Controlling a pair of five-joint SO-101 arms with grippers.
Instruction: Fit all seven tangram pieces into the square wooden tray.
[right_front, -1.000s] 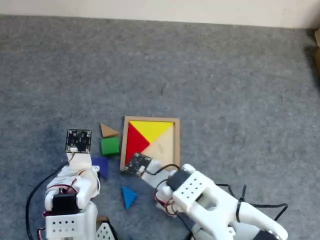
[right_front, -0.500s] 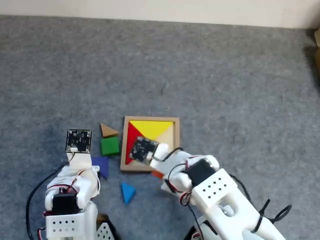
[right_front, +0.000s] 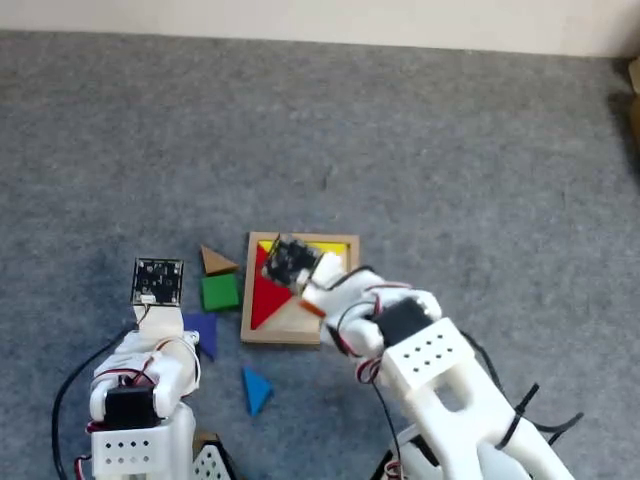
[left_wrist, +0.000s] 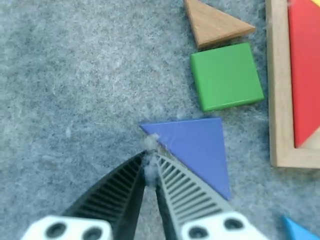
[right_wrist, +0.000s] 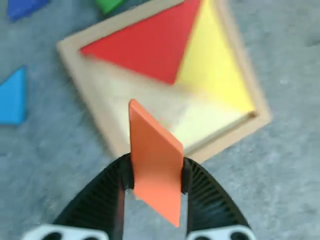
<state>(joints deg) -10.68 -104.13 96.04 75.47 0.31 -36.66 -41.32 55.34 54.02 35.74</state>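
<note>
The square wooden tray holds a red triangle and a yellow triangle. My right gripper is shut on an orange piece, held above the tray's bare part near its front edge. My left gripper is shut with nothing in it, its tips on the carpet at a corner of the dark blue triangle. A green square and a brown triangle lie left of the tray. A light blue triangle lies in front.
Grey carpet covers the table, with open room behind and to the right of the tray. The right arm's white body stretches from the front edge over the tray's near right corner.
My right gripper has carried the orange piece from the carpet by the tray's front edge up and over the tray. The left arm has stayed still.
</note>
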